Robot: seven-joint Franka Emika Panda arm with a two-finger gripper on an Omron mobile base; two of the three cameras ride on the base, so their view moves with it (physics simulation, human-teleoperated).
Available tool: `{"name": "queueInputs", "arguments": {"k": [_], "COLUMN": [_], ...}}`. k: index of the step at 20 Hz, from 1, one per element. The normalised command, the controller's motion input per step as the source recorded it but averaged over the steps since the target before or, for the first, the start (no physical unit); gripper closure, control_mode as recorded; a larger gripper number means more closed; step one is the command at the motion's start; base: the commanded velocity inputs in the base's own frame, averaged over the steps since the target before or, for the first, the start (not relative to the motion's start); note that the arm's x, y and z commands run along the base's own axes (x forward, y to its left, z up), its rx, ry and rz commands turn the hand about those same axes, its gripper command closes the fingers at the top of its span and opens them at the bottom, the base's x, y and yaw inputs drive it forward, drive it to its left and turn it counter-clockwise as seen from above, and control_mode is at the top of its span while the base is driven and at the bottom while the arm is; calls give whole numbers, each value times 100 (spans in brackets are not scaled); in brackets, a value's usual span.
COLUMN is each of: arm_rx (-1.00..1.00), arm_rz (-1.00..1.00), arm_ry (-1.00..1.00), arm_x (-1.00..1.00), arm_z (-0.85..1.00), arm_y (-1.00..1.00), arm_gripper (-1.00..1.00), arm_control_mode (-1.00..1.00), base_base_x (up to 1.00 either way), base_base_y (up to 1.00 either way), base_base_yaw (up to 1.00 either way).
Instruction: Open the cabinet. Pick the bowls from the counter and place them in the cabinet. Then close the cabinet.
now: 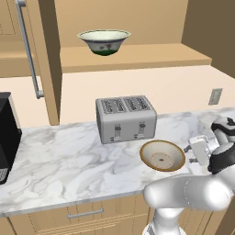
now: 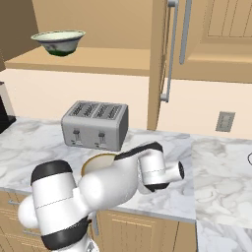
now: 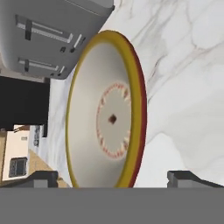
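Note:
The cabinet (image 1: 137, 57) stands open, its left door (image 1: 48, 59) swung out edge-on. On its shelf rests the deep cream bowl (image 1: 103, 42) with the green foot, also seen as the cream bowl (image 2: 58, 42) at upper left. A shallower brown-rimmed bowl (image 1: 162, 156) lies on the marbled counter (image 1: 69, 160) in front of the toaster. My gripper (image 1: 189, 153) is just right of that bowl, open. In the hand view the brown-rimmed bowl (image 3: 107, 113) looms close, and the gripper (image 3: 113, 179) has a fingertip (image 3: 41, 178) on either side of its near rim.
A silver four-slot toaster (image 1: 125, 118) stands behind the bowl. A black appliance (image 1: 7, 133) sits at the counter's left end. The right cabinet door (image 2: 157, 64) with its bar handle (image 2: 170, 54) hangs open over the counter. My arm (image 2: 113, 182) hides most of the bowl in the right base view.

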Motion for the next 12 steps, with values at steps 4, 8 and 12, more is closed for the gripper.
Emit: {"name": "queueInputs", "arguments": {"k": [4,8,12], "arm_rx": [0,0,0], "arm_rz": [1,1,0], "arm_ry": [0,0,0], "arm_x": [0,0,3], "arm_z": [-12,-11,-9], "arm_y": [0,0,0], "arm_gripper": [-100,-100,-100], "arm_control_mode": [-100,-100,-100], "base_base_x": [0,0,0], "base_base_y": [0,0,0], "base_base_yaw": [0,0,0]}}
